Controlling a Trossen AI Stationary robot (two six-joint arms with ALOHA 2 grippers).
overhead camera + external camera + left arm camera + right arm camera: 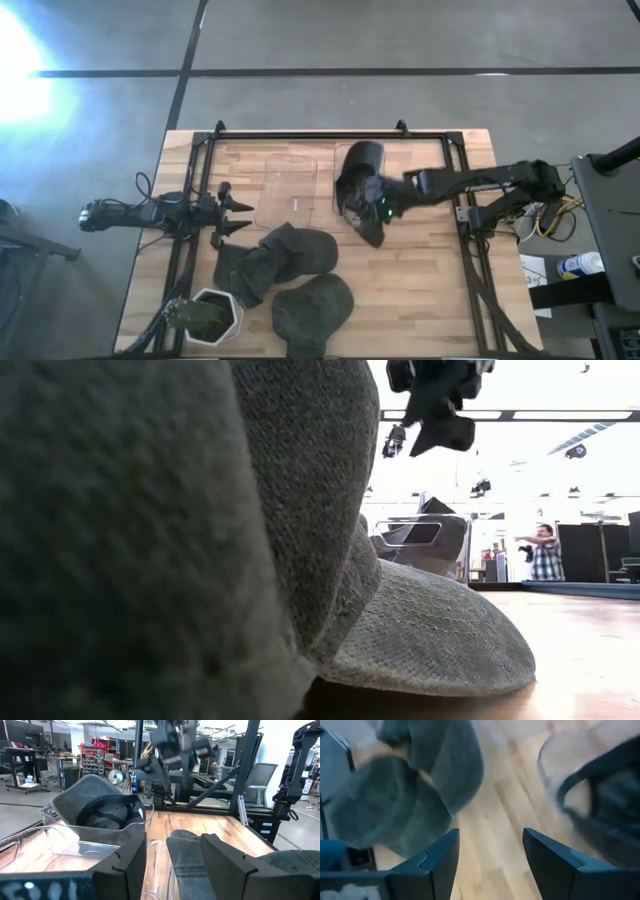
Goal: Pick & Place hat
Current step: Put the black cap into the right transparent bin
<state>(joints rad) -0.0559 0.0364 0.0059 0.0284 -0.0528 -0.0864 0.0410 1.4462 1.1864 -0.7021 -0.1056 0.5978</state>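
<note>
A dark grey hat (360,165) lies in the right one of two clear trays, its hollow facing up (107,812). My right gripper (372,232) hangs open above the wood just off that tray's near edge, with nothing between its fingers (490,855). Two more grey hats (285,255) (315,305) lie on the table nearer the front edge, and one of them fills the low view (430,630). My left gripper (240,215) waits open at the table's left side, its fingers (172,865) level and pointing toward the trays.
An empty clear tray (285,190) sits left of the one with the hat. A white pot with a plant (205,315) stands at the near left corner. A black frame (215,135) borders the table. A person (545,552) stands far off in the room.
</note>
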